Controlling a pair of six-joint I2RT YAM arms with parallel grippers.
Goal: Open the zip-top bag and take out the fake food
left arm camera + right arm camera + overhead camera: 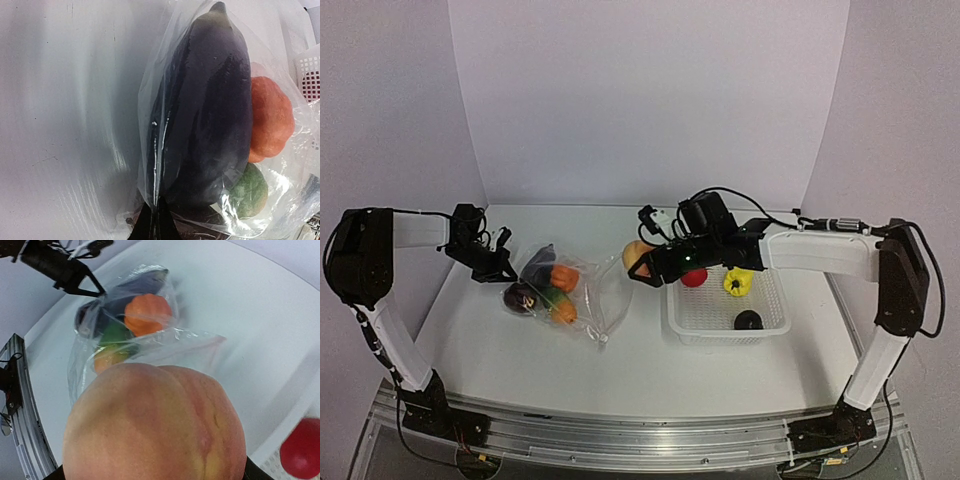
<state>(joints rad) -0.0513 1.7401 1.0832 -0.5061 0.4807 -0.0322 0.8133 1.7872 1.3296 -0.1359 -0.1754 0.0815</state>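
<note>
Zip-top bag point(570, 292) lies crumpled on the bench point(520, 365), close beside the white mesh basket point(728, 334) on the side toward the left arm, its mouth apparently turned toward the basket. The left pincer point(506, 264), drawn narrow on a fold of film at the end of the bag farthest from the basket, anchors it. Through the plastic show a dark purple eggplant point(205, 110), an orange pumpkin point(271, 120) and a green piece point(251, 190).

The right pincer point(646, 266) clasps a peach point(155, 425) between bag and basket, just beside the basket's rim. A red piece point(694, 277), a yellow piece point(737, 283) and a black piece point(748, 319) already sit inside the basket.

The likeliest trouble is the peach. It is round and glossy, so it could squirt from the grip, or be let go short of the rim and roll off across the bench. A low carry could also knock the light basket and shift it. At the other end, thin film may slide out of the pinch. The zip-top bag would then slump or drag along at the next reach, and its mouth could fold shut over the pieces inside.
</note>
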